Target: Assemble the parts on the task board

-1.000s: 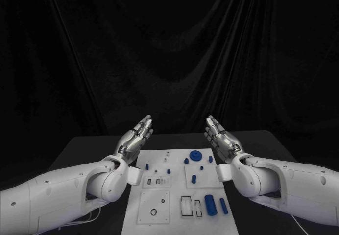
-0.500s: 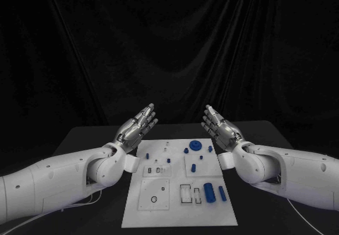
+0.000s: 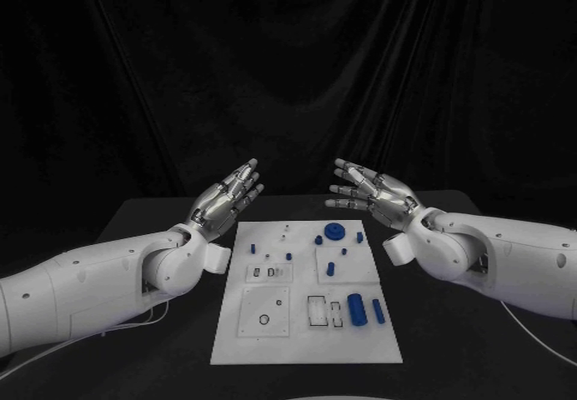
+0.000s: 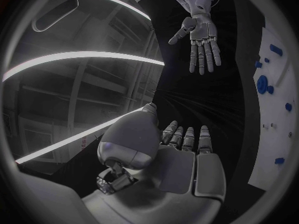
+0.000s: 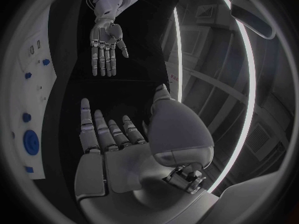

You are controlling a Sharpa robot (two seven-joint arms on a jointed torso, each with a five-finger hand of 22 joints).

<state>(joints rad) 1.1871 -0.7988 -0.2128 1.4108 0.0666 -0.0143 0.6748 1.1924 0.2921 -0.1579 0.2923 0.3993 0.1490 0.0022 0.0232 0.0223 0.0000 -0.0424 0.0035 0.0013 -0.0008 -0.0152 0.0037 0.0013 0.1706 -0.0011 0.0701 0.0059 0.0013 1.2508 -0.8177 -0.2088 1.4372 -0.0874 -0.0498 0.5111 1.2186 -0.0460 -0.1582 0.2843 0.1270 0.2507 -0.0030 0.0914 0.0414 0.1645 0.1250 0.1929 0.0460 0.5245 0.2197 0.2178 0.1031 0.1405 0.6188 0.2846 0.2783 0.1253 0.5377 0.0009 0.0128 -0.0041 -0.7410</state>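
Observation:
The white task board (image 3: 307,348) lies in the middle of the black table. Small blue parts sit on it: a round blue disc (image 3: 333,229) near the far edge, short pegs (image 3: 253,247) on the left, and two blue cylinders (image 3: 356,309) near the front right. My left hand (image 3: 228,201) is raised above the board's far left corner, fingers straight and apart, holding nothing. My right hand (image 3: 370,195) hovers above the far right corner, fingers spread, also empty. Both hands face each other, as the left wrist view shows the right hand (image 4: 199,35) and the right wrist view the left hand (image 5: 106,42).
The black table (image 3: 469,333) extends on both sides of the board. A dark curtain (image 3: 288,83) hangs behind it. Rectangular recesses (image 3: 316,310) and a ring (image 3: 263,318) mark the board's near half.
The right hand has risen and moved a little outward from the board's far edge; the right hand's fingers have spread wider. The head camera has shifted, so the board looks farther away.

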